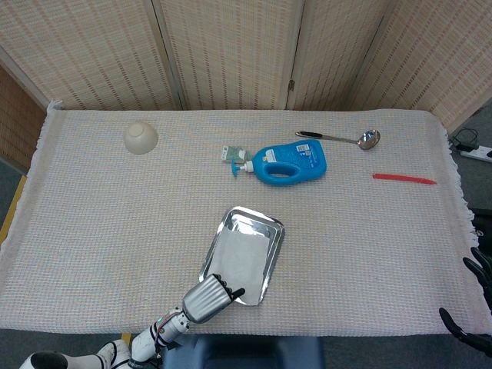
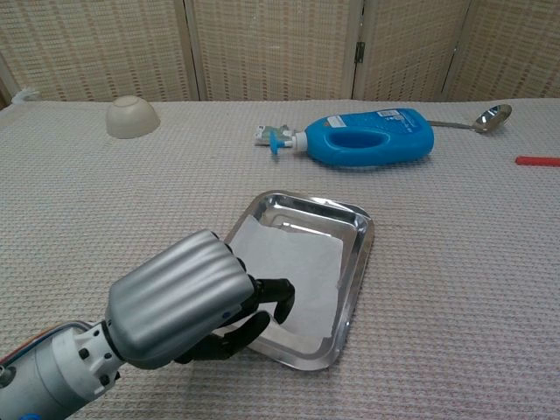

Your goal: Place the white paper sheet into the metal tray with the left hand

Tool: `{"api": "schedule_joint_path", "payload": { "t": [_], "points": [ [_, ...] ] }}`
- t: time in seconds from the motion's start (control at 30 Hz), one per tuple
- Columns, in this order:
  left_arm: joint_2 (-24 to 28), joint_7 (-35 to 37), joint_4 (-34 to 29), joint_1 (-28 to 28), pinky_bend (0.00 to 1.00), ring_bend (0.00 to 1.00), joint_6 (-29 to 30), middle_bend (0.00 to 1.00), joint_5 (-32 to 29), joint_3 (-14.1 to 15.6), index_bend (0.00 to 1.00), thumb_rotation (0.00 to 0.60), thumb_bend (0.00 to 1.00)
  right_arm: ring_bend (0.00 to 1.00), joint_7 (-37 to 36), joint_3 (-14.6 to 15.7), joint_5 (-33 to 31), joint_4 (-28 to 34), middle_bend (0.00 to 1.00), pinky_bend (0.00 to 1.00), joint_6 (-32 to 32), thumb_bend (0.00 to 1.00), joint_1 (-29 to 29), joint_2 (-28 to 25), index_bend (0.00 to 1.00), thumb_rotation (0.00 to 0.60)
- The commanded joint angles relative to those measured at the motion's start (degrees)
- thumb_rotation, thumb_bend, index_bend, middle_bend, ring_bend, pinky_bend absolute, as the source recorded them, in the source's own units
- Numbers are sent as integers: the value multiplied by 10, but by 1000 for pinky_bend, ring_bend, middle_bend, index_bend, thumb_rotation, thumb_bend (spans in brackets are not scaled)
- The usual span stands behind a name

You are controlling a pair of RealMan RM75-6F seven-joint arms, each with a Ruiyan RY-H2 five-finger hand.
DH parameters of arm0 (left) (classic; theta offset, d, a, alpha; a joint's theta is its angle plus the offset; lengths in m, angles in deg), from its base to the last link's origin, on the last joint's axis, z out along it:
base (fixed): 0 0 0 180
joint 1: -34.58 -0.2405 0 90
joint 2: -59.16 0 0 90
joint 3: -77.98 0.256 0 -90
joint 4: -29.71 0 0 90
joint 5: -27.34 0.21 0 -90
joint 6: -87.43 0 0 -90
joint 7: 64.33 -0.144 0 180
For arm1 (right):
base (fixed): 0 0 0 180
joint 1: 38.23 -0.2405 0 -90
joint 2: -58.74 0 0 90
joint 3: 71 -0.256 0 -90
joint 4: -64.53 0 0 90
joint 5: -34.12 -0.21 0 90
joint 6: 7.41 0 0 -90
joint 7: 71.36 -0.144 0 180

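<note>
The white paper sheet (image 1: 240, 257) (image 2: 296, 266) lies flat inside the metal tray (image 1: 270, 247) (image 2: 360, 255) near the table's front edge. It covers most of the tray floor. My left hand (image 1: 207, 298) (image 2: 185, 302) is at the tray's near corner, and its dark fingers (image 2: 278, 292) pinch the paper's near edge over the rim. Of my right hand (image 1: 481, 269) only spread dark fingertips show at the far right edge of the head view, off the table and holding nothing.
A blue detergent bottle (image 1: 288, 162) lies on its side behind the tray, with a small packet (image 1: 231, 153) at its nozzle. A steel ladle (image 1: 342, 138) and a red stick (image 1: 403, 178) are at the back right. An upturned bowl (image 1: 141, 138) sits at the back left.
</note>
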State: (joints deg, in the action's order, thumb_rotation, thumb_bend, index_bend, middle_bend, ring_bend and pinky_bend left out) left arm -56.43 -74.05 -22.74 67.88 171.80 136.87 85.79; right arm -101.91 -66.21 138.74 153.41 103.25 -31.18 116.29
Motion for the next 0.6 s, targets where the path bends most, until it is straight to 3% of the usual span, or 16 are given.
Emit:
{"api": "schedule_joint_path", "payload": {
  "t": [0.03,0.4,0.6],
  "points": [
    [-7,4,10,7,1000,1000,-4,1000,3,-4,533,600,622,0,-6,-2,-4,-1,0,0,0,381,1,-2,0,600],
    [-31,44,68,18,1000,1000,-12,1000,-10,-16,514,600,622,0,-10,-6,-11,-1,0,0,-8,380,0,-4,0,600],
    [-35,58,86,24,1000,1000,-12,1000,-20,-27,405,600,561,0,-10,-9,-19,0,0,0,-15,381,-1,-4,0,600]
  ]
}}
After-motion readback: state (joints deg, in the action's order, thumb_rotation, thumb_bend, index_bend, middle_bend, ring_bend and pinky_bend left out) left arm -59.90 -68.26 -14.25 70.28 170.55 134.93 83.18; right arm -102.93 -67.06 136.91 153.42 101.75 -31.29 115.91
